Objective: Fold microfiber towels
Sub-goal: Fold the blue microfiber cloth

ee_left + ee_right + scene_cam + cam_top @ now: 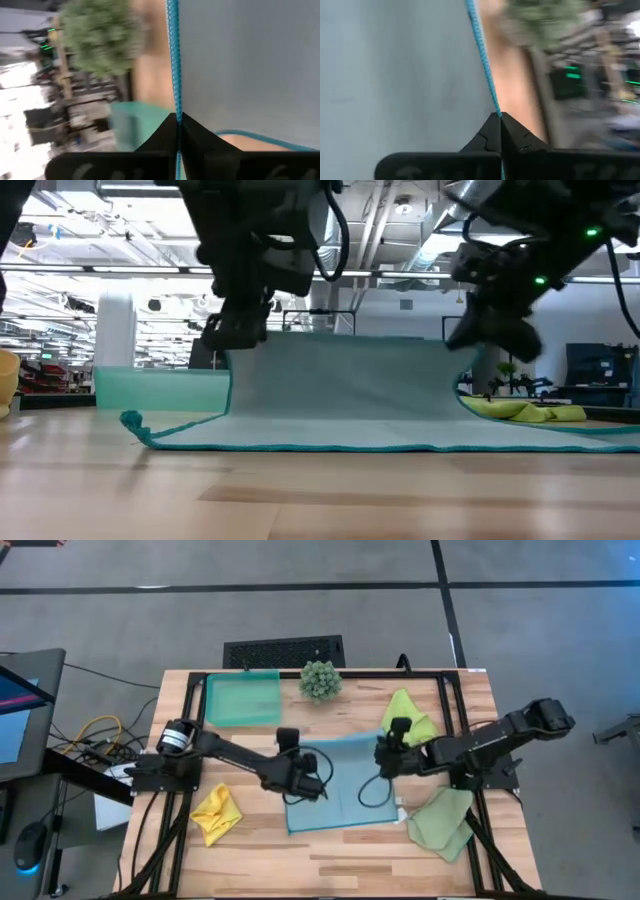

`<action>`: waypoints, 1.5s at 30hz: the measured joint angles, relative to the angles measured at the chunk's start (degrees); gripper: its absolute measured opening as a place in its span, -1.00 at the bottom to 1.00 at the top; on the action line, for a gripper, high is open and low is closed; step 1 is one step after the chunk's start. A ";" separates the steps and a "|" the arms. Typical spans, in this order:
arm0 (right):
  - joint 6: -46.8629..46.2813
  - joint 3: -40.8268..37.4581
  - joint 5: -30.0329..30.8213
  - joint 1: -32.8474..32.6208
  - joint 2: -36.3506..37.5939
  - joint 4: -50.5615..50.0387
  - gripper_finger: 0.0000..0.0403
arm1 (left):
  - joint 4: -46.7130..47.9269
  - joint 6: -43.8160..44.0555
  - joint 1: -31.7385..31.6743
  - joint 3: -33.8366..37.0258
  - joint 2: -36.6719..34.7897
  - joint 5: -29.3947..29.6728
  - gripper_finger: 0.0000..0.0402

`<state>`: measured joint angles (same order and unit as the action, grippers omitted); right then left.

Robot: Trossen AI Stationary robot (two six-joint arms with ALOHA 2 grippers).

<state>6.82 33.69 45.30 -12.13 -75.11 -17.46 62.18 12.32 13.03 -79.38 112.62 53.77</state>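
Blue towel (335, 785) lies mid-table, its far edge lifted by both arms: left gripper (178, 119) and right gripper (500, 116) each pinch a corner. That first fold looks only begun; yellow towel (216, 812), lime towel (410, 716) and sage towel (443, 821) remain crumpled. Teal tray (242, 698) holds nothing.

Even, soft overhead light is filling the high view, leaving only faint shadows on the tabletop (340, 845). In the low view, ceiling lamps are glaring white and the arms are showing as dark silhouettes. Both wrist views are smearing the background into blur.
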 joint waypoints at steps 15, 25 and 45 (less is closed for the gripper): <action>-13.15 -2.38 -26.93 -18.50 -1.26 0.02 -0.95 | -29.52 0.87 12.84 7.23 0.00 -35.60 -1.00; -15.43 -2.44 -30.79 -23.14 -1.90 3.30 -0.92 | -32.96 2.11 14.65 7.39 -0.02 -37.99 -1.00; -15.57 -2.26 -36.73 -23.04 -11.16 11.56 -0.86 | -31.05 3.45 14.72 6.15 -0.02 -43.02 -1.00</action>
<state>-8.75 31.43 8.57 -35.18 -86.27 -5.90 31.13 15.77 27.75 -73.23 112.60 10.74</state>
